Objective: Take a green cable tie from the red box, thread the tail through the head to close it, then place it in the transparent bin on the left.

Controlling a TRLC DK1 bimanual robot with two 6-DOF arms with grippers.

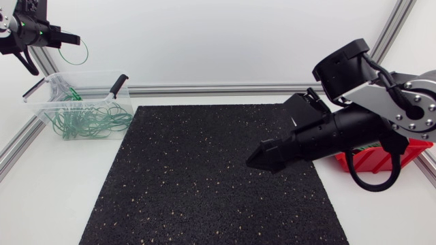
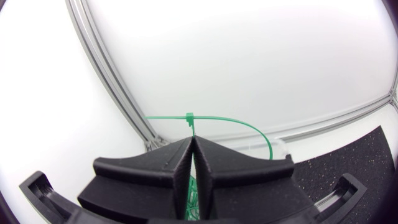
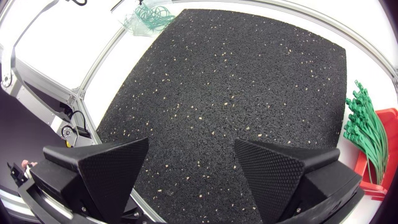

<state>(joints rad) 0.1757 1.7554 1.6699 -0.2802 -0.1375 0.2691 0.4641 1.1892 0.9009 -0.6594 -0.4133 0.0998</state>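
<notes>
So the left end effector (image 1: 68, 38) is hanging up in the air by the far left corner of the transparent bin (image 1: 33, 103). Its two fingers are pressing flat together and pinching the green cable tie (image 1: 86, 53) between them. In the left wrist view the tie (image 2: 189, 118) is sticking up out of the fingertips of the left end effector (image 2: 193, 146) and curving off to one side, with the tail already running through the head. So it's a closed loop, and it's sitting above the bin rather than in it.

The bin is sitting on the white counter (image 1: 41, 197) just beside the black mat (image 1: 204, 184). It's holding a pile of closed green ties (image 1: 88, 121), and a black handle (image 1: 120, 84) is leaning on its right rim.

The right end effector (image 1: 255, 161) is hovering over the right part of the mat, angled down. From its own camera, the right end effector (image 3: 189, 168) is gaping wide open with nothing but mat between the fingers. The red box (image 1: 381, 160) is sitting behind that arm at the mat's right edge, and a bundle of straight green cable ties (image 3: 364, 134) is poking out of it.
</notes>
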